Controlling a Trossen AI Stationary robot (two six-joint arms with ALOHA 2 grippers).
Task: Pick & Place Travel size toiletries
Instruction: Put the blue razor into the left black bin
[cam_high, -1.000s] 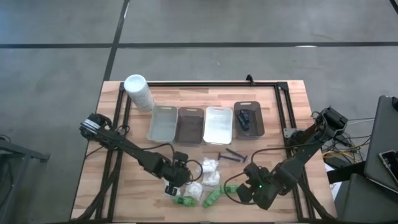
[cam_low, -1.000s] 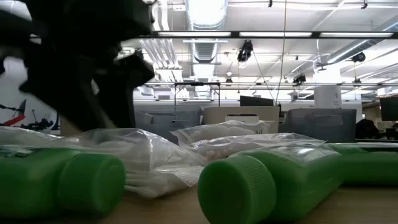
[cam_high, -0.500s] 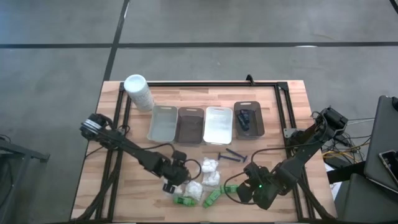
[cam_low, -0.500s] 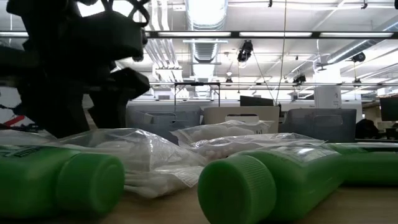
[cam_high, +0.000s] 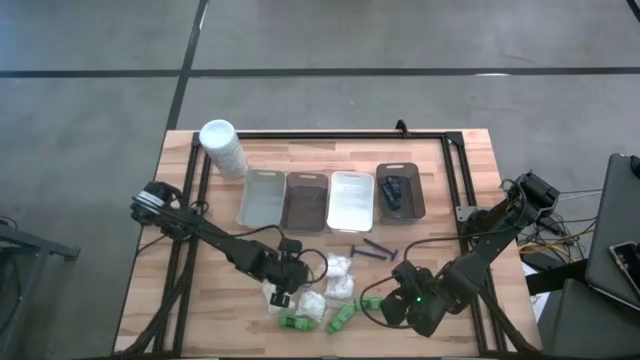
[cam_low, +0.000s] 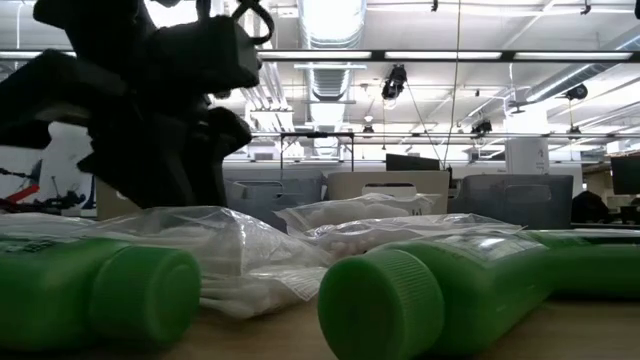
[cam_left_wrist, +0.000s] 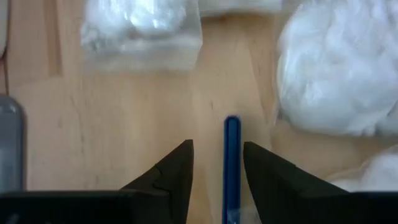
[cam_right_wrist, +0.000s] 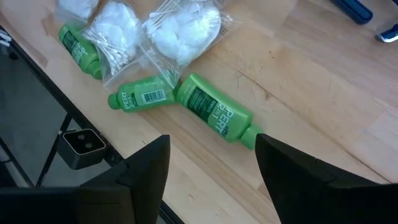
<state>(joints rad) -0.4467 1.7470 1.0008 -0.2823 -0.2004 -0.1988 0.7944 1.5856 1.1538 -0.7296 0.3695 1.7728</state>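
Several white puff bags (cam_high: 340, 277) and green bottles (cam_high: 340, 318) lie flat near the table's near edge; two dark razors (cam_high: 372, 249) lie beyond them. My left gripper (cam_high: 280, 292) hangs low at the left of the puffs, open. In the left wrist view its fingers (cam_left_wrist: 184, 163) stand on either side of a thin blue razor handle (cam_left_wrist: 231, 155) lying on the wood, with puffs (cam_left_wrist: 336, 81) beside it. My right gripper (cam_high: 392, 303) is open and waits by a green bottle (cam_right_wrist: 214, 112). The low view shows bottles (cam_low: 430, 290) and bags (cam_low: 230, 245) close up.
Four rectangular trays (cam_high: 262, 197) stand in a row mid-table; the rightmost (cam_high: 400, 190) holds dark items. A tall white cylinder (cam_high: 222, 147) stands at the far left. A black frame (cam_high: 455, 170) borders the table. Bare wood lies left of the pile.
My left gripper has shifted a little toward the table's right and turned slightly while staying low beside the puffs. The bags and bottles have not moved.
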